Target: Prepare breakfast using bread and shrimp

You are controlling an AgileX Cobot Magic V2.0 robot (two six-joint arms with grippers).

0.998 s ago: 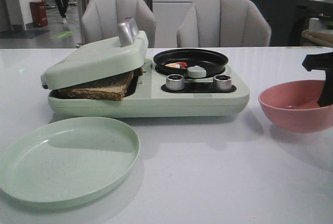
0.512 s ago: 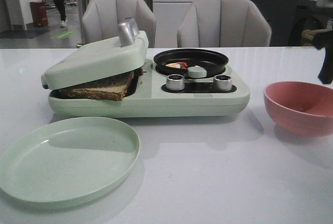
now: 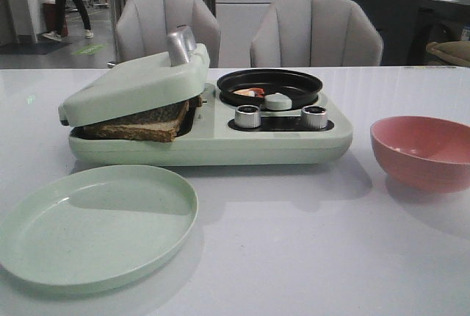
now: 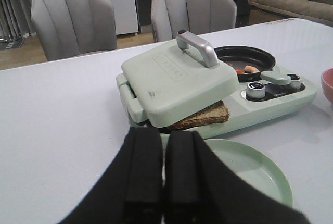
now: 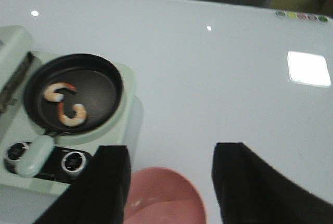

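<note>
The bread lies toasted brown in the pale green breakfast maker, with the hinged lid resting on it at a tilt; one corner sticks out. Two curled orange-and-white shrimp lie in the small black pan. My left gripper is shut on nothing, hanging over the table in front of the maker near the plate. High above the pink bowl, my right gripper stands open and empty. Neither gripper shows in the front view.
A pale green plate sits in front of the maker on the left. The pink bowl stands to the maker's right. Two silver knobs and the pan's green handle sit at the front of the maker. Two grey chairs stand behind the table.
The right arm, seen dark over the pink bowl at the right edge, has risen and left the front view. The bowl has shifted slightly to the right. Bread, shrimp and plate have not moved.
</note>
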